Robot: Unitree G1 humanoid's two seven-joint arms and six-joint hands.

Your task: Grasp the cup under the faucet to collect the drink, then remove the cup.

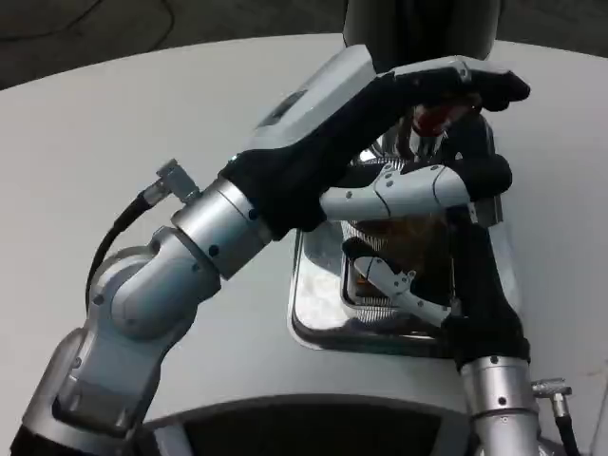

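Under the faucet (418, 133), your right hand (446, 275) is open around the upright cup (399, 249) of brown drink on the drip tray (318, 304); your left hand (418, 114) reaches above, its grip unclear. Withdrawal runs toward you.

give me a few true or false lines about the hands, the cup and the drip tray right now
1. The clear ribbed cup of brown drink stands on the shiny metal drip tray. True.
2. The left hand lies flat on the white table. False: it is raised at the dispenser's red-brown tap lever, fingers over it.
3. The right hand is at the cup, with fingers on either side of it. True.
4. The cup is empty. False: brown liquid shows inside it.
5. The drip tray sits at the table's far left edge. False: it sits right of centre, in front of the dark dispenser.
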